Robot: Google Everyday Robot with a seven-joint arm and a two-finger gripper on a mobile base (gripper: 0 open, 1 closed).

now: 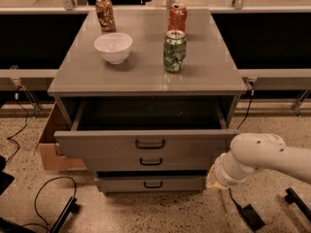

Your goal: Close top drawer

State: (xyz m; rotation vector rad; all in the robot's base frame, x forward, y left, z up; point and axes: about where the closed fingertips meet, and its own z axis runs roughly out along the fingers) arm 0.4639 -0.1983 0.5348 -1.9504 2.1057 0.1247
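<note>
The top drawer (97, 144) of the grey cabinet stands partly open, its grey front panel with a small black loop handle (149, 143) pulled out toward me and its dark inside (148, 114) showing. My white arm (257, 157) comes in from the lower right. My gripper (214, 177) is at its end, low beside the cabinet's right front corner, just below the right end of the top drawer's front. The wrist hides most of it.
On the cabinet top (209, 74) stand a white bowl (113, 46), a green can (174, 51), a red can (177, 16) and a brown can (105, 13). Two shorter drawers (149, 162) sit below. A cardboard box (48, 142) stands at the left; cables (43, 198) lie on the floor.
</note>
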